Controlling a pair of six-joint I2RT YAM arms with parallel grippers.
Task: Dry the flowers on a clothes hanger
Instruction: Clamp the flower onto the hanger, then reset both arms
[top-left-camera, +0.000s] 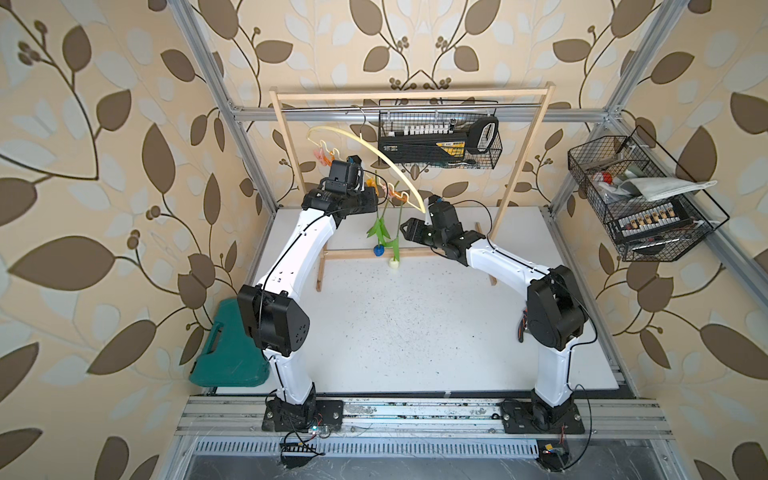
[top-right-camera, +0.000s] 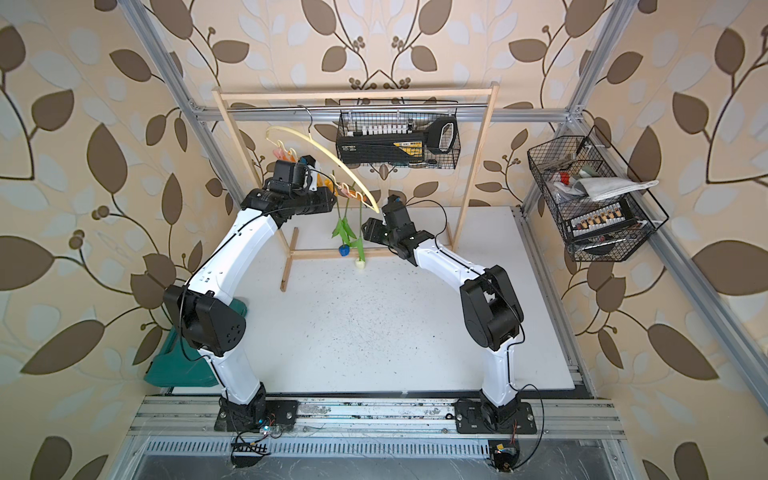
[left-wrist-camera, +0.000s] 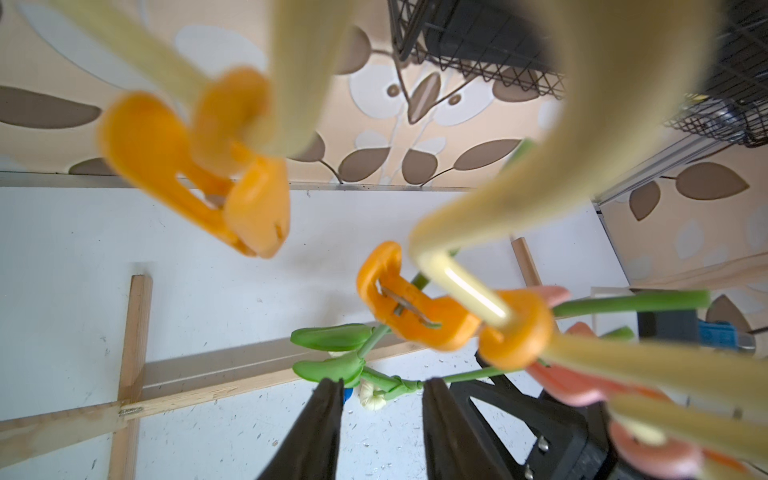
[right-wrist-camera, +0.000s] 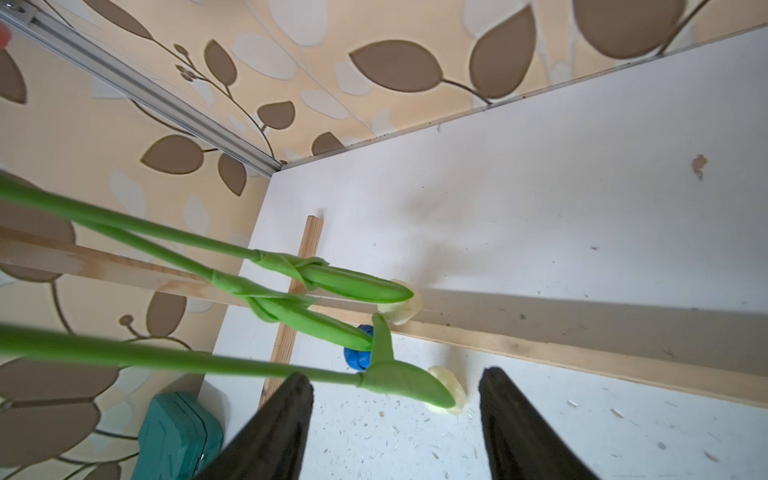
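The pale yellow clothes hanger (top-left-camera: 374, 149) (top-right-camera: 328, 154) hangs by its metal hook from the rail of the wooden rack. Three flowers hang head down from its clothespins on long green stems (right-wrist-camera: 174, 232). The blue head (top-left-camera: 378, 250) (right-wrist-camera: 357, 353) and a cream head (top-left-camera: 394, 262) (right-wrist-camera: 446, 392) sit just above the table; the second cream head (right-wrist-camera: 405, 307) shows behind a leaf. An orange clothespin (left-wrist-camera: 415, 309) grips one stem. My left gripper (top-left-camera: 372, 195) (left-wrist-camera: 382, 386) is open beside the pins, holding nothing. My right gripper (top-left-camera: 405, 228) (right-wrist-camera: 395, 382) is part open beside the stems, below the hanger's right end.
The wooden rack's base bar (top-left-camera: 449, 249) lies on the white table under the flowers. A free orange clothespin (left-wrist-camera: 199, 174) and a pink one (left-wrist-camera: 573, 382) hang on the hanger. A wire basket (top-left-camera: 440, 137) hangs from the rail, another (top-left-camera: 640, 199) on the right wall. A green case (top-left-camera: 226, 349) stands at the left.
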